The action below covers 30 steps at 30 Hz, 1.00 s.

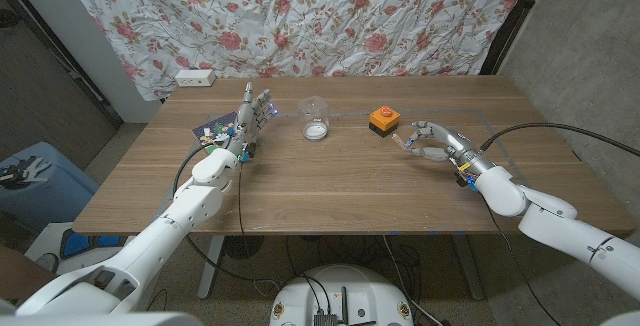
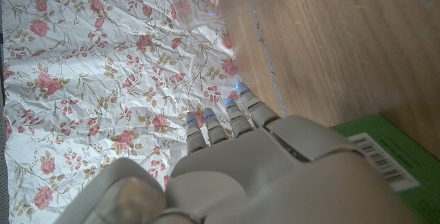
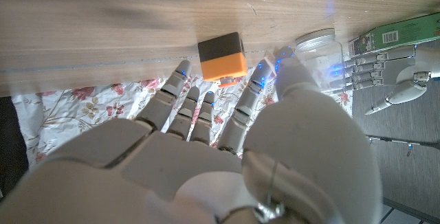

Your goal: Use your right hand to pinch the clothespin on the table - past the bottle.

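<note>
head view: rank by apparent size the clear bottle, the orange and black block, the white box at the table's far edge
1. clear bottle, largest.
2-3. orange and black block and white box look alike; the box lies farther from the camera, so unranked.

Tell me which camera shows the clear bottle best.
The head view: the clear bottle stands whole on the table, between the left hand and the orange block. The right wrist view catches it partly behind the right hand's fingers; the left wrist view clips it at the edge.
</note>
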Available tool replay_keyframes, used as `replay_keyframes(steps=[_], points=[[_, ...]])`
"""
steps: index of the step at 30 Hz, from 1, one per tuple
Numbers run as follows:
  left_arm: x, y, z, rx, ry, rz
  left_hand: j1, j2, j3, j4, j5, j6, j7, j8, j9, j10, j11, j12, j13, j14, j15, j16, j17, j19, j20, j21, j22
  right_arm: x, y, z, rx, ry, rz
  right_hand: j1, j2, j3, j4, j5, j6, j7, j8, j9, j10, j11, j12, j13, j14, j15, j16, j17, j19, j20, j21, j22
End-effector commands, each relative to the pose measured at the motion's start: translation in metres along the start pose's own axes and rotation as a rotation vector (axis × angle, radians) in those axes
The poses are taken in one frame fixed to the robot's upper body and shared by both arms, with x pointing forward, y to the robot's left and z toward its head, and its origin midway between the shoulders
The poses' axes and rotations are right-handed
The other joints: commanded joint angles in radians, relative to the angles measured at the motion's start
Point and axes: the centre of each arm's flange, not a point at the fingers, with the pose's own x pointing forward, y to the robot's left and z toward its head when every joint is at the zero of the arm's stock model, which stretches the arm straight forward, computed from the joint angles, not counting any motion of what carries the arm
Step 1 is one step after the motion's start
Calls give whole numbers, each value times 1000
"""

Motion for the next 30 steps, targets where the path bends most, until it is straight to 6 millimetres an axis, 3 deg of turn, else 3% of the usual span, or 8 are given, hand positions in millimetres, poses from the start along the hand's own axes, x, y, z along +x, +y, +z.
replay_keyframes(steps=[1, 12, 30], points=[[-1, 1, 1, -1, -2, 0, 4, 8, 0, 5, 4, 1, -9, 6, 5, 3, -7, 6, 2, 5, -11, 5, 4, 7, -1, 7, 2, 2, 1, 0, 8, -1, -10, 9, 15, 2, -5, -2, 15, 0, 10, 1, 14, -2, 0, 0, 9, -6, 7, 6, 2, 6, 0, 2], [-1, 1, 1, -1, -2, 2, 4, 8, 0, 5, 4, 1, -9, 6, 5, 3, -7, 6, 2, 5, -10, 5, 4, 7, -1, 7, 2, 3, 1, 0, 14, -3, -20, 24, 35, 14, -8, 0, 45, -2, 10, -10, 29, -13, 4, 1, 12, -12, 10, 11, 3, 3, 1, 3], [-1, 1, 1, -1, -2, 2, 3, 8, 0, 6, 4, 0, -9, 6, 5, 3, -6, 6, 2, 5, -11, 5, 4, 6, -1, 7, 2, 1, 3, 1, 27, -5, -21, 18, 42, 11, -4, -1, 80, 0, 16, -16, 44, -17, 6, 1, 18, -24, 15, 16, 7, 1, 2, 3]])
